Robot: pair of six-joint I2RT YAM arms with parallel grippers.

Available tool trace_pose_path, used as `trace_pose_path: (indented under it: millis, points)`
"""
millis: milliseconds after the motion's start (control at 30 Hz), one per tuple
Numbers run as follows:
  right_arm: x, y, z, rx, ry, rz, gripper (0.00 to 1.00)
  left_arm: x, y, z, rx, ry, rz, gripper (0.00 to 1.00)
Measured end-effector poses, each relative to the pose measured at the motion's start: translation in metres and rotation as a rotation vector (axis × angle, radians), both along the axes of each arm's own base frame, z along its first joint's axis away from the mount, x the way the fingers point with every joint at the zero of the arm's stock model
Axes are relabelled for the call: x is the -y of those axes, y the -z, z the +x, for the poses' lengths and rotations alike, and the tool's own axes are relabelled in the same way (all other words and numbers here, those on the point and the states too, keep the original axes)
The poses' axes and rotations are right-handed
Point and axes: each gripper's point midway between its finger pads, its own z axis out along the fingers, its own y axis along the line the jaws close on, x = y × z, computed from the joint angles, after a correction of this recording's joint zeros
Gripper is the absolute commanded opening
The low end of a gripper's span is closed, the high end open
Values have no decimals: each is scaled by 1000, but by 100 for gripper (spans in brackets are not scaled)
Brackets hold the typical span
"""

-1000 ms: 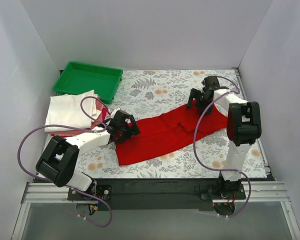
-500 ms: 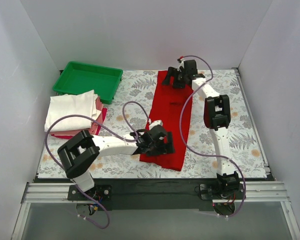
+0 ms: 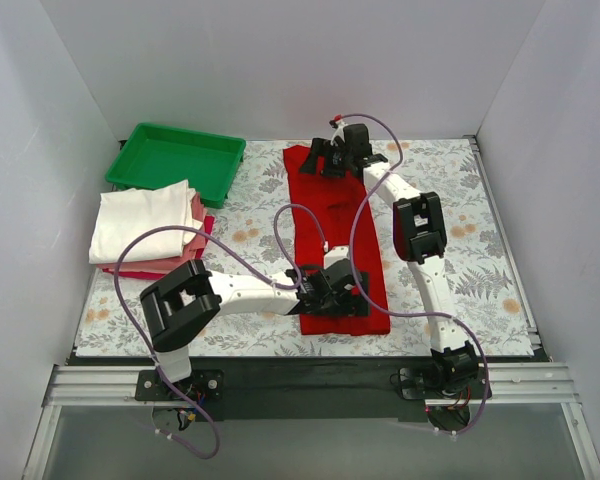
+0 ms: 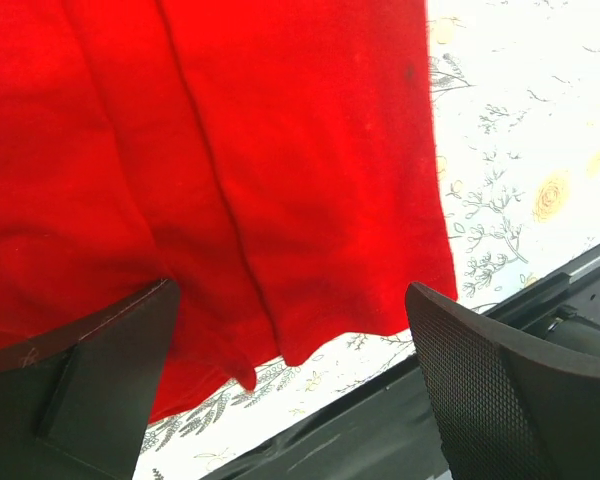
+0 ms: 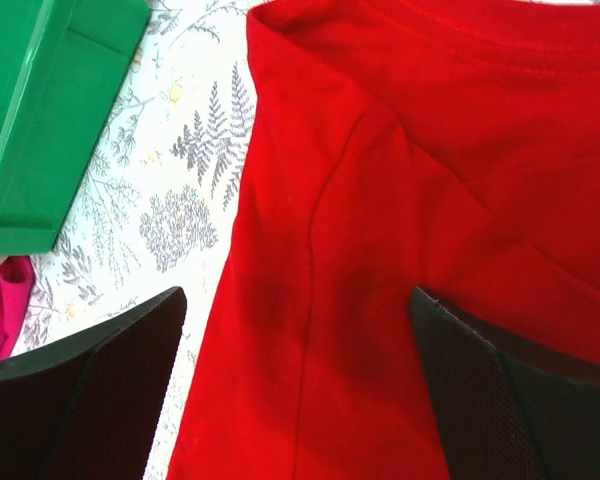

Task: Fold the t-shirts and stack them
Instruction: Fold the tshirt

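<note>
A bright red t-shirt (image 3: 330,200) lies folded in a long strip on the floral cover, running from the far middle to the near edge. My left gripper (image 3: 336,291) hovers over its near end, jaws wide open, with the hem (image 4: 310,340) between the fingers (image 4: 510,390). My right gripper (image 3: 330,160) is over the far end near the collar (image 5: 430,60), jaws wide open over the cloth (image 5: 310,300). A cream-white t-shirt (image 3: 140,220) lies folded on top of a red and pink stack (image 3: 130,268) at the left.
A green plastic tray (image 3: 175,160) sits at the far left, behind the stack, and shows in the right wrist view (image 5: 40,120). The black front rail (image 3: 310,375) runs just past the shirt's near hem. White walls close in three sides.
The red shirt swung from lying across the table to lying lengthwise. My left gripper moved right to the near middle. My right gripper moved from the right side to the far middle.
</note>
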Motion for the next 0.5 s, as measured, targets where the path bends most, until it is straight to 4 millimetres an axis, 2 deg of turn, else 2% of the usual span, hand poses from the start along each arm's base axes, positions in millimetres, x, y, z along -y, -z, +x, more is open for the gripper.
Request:
trace_pose_path:
  millis: [100, 200, 267, 333, 433, 500]
  points:
    - [5, -10, -6, 2, 0, -23, 98, 2, -5, -1, 36, 27, 15, 96]
    - [16, -38, -14, 33, 10, -66, 98, 3, -15, -4, 67, 52, 9, 96]
    - [27, -78, -23, 87, 27, -94, 98, 2, -28, -7, 89, 67, -10, 96]
    - [40, -127, -36, 168, 52, -106, 98, -4, -46, -11, 115, 72, -40, 96]
    - [69, -200, -67, 278, 102, -97, 98, -22, -73, -17, 151, 54, -92, 96]
    - [95, -236, -91, 326, 140, -71, 98, -40, -81, -20, 162, 29, -106, 96]
